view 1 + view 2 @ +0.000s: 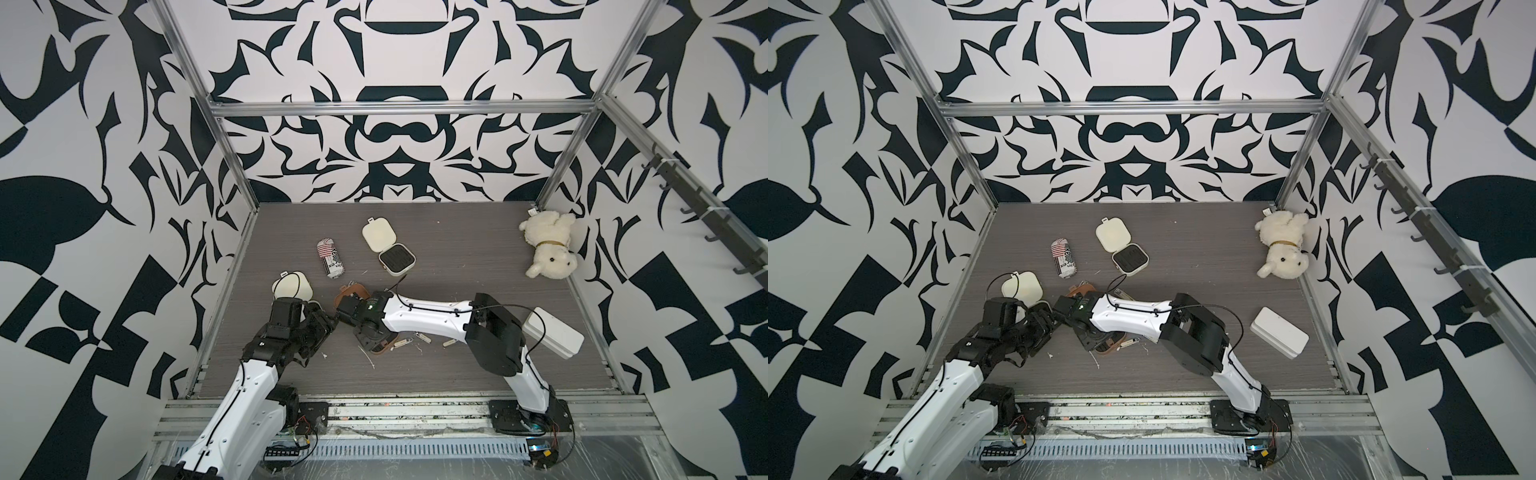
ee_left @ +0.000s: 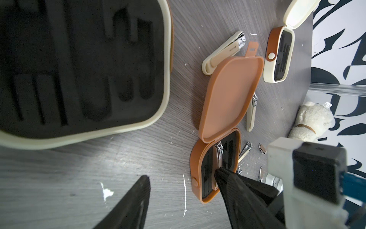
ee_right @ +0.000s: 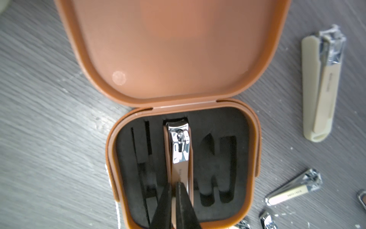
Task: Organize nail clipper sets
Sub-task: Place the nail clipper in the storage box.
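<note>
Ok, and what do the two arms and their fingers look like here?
Both match: the left arm and right arm have glossy white shells between boxy black joints, with thin black cables running along them. A small green light glows near the right wrist. The fingers are black tapering wedges.

Brown case lies open beside cream clipper.

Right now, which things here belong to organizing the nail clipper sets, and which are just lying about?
Job: brown case, brown clipper, far cream case, near cream case, loose clippers.
Lying about: striped can, plush dog, white box.
</note>
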You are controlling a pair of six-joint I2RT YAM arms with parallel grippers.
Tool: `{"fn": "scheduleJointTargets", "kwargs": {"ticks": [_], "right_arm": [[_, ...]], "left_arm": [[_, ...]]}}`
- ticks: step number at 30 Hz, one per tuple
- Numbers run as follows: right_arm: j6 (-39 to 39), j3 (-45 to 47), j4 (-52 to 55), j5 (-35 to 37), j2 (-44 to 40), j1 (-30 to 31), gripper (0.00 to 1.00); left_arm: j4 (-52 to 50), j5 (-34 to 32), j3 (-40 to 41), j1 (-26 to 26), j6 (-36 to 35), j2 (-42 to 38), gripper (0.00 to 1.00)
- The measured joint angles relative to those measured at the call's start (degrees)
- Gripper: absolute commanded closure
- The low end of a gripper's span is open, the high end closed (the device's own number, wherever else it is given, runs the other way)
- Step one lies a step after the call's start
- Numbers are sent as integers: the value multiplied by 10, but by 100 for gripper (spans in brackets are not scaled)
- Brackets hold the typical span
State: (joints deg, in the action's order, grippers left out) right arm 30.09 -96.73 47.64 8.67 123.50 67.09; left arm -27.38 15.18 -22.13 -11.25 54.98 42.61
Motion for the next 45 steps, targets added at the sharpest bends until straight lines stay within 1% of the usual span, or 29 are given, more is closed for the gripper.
{"fn": "scheduleJointTargets", "kwargs": {"ticks": [7, 13, 16, 20, 26, 36, 41, 45], "right_arm": [[-12, -15, -37, -50, 7, 3, 80], [-16, -13, -39, -60, -2, 1, 72], [-18, -6, -40, -61, -16, -3, 70], [-18, 5, -43, -65, -33, -9, 70], [-18, 9, -47, -74, -28, -19, 68], [-18, 9, -59, -97, 3, -28, 67], [-18, 9, -62, -105, 4, -30, 67], [-18, 9, -64, -111, 4, -34, 70]], "left_arm": [[-2, -1, 0, 0, 3, 8, 35], [-3, -1, 0, 0, 6, 11, 35], [1, -1, 1, 0, 9, 16, 36], [20, 4, 11, -2, 14, 28, 40], [45, 8, 20, -6, 19, 63, 45], [79, 16, 20, -7, 18, 88, 49], [91, 18, 21, -7, 18, 97, 49], [97, 19, 21, -7, 18, 104, 49]]}}
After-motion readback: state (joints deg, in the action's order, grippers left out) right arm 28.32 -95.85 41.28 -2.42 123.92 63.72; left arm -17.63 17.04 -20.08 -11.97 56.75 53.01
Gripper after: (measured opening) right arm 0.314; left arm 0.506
